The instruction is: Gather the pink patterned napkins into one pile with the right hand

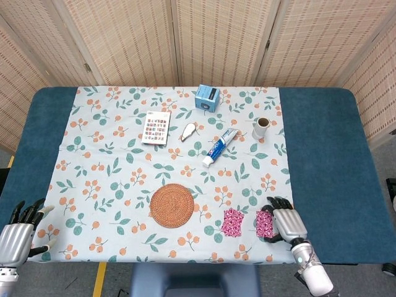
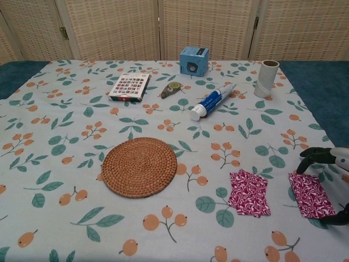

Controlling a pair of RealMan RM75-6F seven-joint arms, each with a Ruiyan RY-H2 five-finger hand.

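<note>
Head view shows the right hand [image 1: 283, 221] at the near right edge of the counter [image 1: 322, 161], resting over the right pink patterned napkin [image 1: 264, 223]. Its dark fingers [image 1: 273, 203] curl around the far and near edges of that napkin; chest view shows the fingertips [image 2: 312, 158] arched above the cloth at its far corner and another dark part of the hand at its near corner. Whether the napkin is actually gripped cannot be told. The napkin lies flat on the floral tablecloth [image 1: 124, 173].

The left pink patterned napkin [image 1: 232, 222] lies flat just beside the first, apart from it, with a strip of tablecloth between them. It is not touched by the hand.

The left hand [image 1: 18, 230] sits at the near left corner, off the tablecloth, fingers spread and holding nothing.

Other items: a round woven coaster [image 1: 172, 205] left of the napkins; a toothpaste tube [image 1: 219, 147], a cardboard tube [image 1: 261, 127], a blue box [image 1: 208, 98], a patterned card pack [image 1: 156, 127] and a small tape dispenser [image 1: 189, 131] towards the far side.
</note>
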